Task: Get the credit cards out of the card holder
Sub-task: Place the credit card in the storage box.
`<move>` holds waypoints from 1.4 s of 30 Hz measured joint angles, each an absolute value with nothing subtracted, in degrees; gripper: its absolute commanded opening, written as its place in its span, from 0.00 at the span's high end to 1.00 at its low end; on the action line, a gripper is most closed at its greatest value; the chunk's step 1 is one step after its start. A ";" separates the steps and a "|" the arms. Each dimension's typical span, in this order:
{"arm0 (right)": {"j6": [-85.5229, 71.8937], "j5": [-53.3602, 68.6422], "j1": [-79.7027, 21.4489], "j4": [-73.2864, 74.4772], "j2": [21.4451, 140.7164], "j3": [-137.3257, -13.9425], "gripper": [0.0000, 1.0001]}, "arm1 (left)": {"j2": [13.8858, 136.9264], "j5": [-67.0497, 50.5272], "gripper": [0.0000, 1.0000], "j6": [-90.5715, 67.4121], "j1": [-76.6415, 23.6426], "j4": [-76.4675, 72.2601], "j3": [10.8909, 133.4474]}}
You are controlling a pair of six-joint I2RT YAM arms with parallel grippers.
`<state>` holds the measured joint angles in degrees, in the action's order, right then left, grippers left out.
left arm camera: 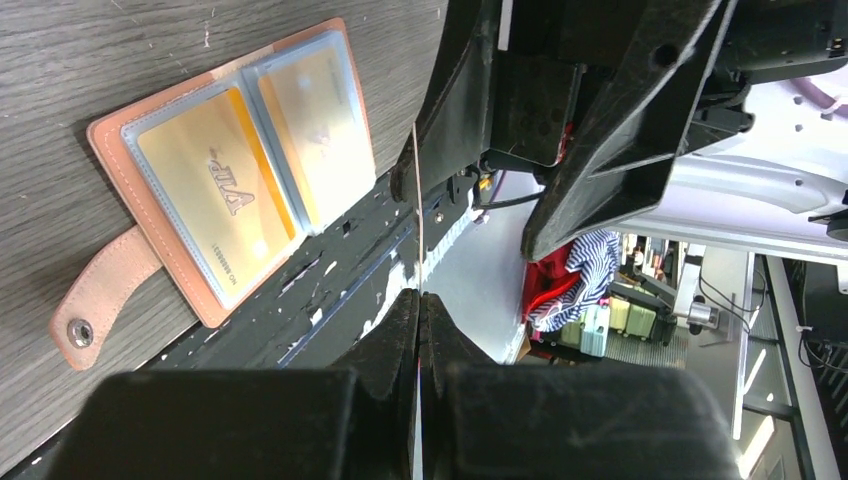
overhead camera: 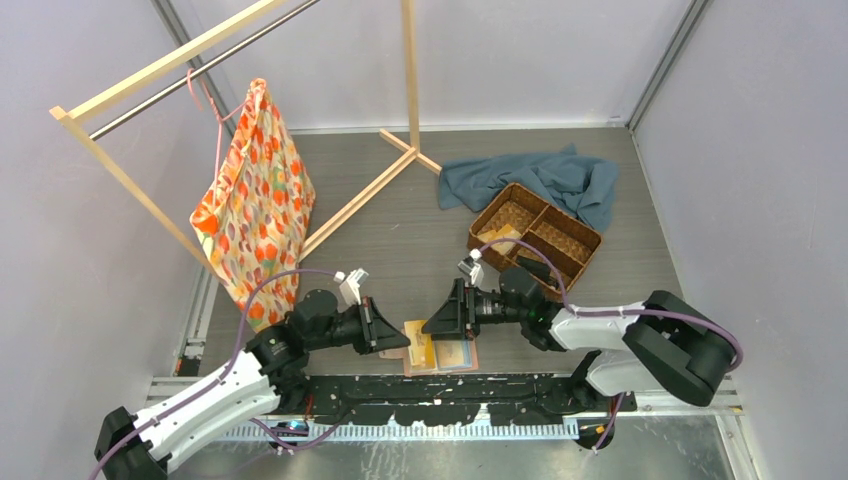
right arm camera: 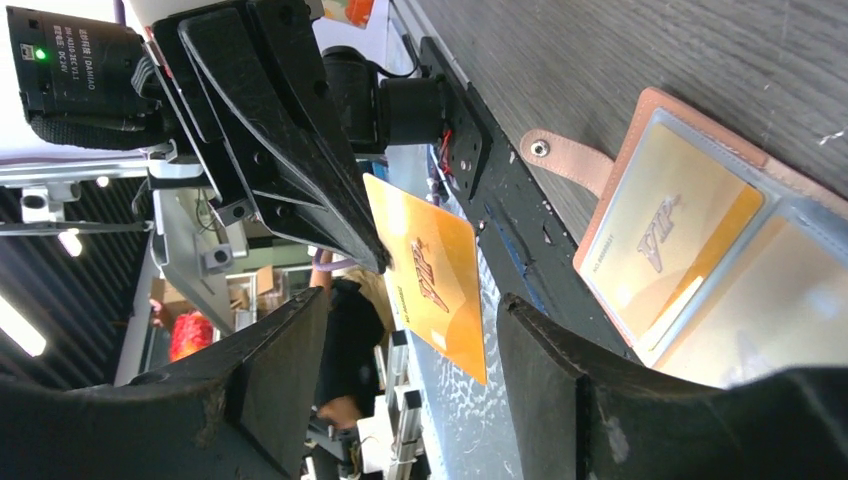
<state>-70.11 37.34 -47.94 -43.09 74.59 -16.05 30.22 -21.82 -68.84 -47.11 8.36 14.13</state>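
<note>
The salmon-pink card holder (left arm camera: 120,150) (right arm camera: 640,115) (overhead camera: 462,357) lies open on the table by the near edge, snap tab (left arm camera: 95,300) spread out. Gold credit cards (left arm camera: 215,195) (right arm camera: 665,235) sit in its clear slots. My left gripper (left arm camera: 420,298) (overhead camera: 403,346) is shut on one gold card (right arm camera: 430,275) (overhead camera: 420,345), held off the holder and seen edge-on (left arm camera: 419,200) in the left wrist view. My right gripper (right arm camera: 405,340) (overhead camera: 432,325) faces it, open, its fingers either side of the card's free end without touching it.
A brown woven basket (overhead camera: 578,258) stands behind the right arm with a tan card (overhead camera: 500,240) and a black one (overhead camera: 535,268) inside. A blue cloth (overhead camera: 545,178) lies behind it. A wooden rack with a floral bag (overhead camera: 255,200) stands at the left.
</note>
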 measured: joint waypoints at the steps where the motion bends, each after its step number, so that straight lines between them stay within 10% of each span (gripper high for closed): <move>1: -70.63 37.87 -47.94 -44.25 75.48 -16.01 0.36 | 30.20 -21.91 0.99 -68.99 -47.09 8.25 14.13; 17: -75.53 42.72 -48.42 -55.77 81.30 -15.49 0.99 | 30.20 -22.37 0.99 -70.22 -46.35 6.02 14.13; 26: -63.11 40.99 -45.71 -26.81 70.24 -24.05 0.99 | 31.40 -21.41 0.71 -68.58 -45.95 10.57 16.38; 42: -40.69 23.57 -13.96 19.05 74.46 -55.16 0.99 | 34.13 -15.81 0.70 -62.26 -45.74 20.69 22.61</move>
<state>-40.69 23.57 -13.96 19.05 74.46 -55.16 34.13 -15.81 -62.26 -45.74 20.69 22.61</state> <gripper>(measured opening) 0.024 0.301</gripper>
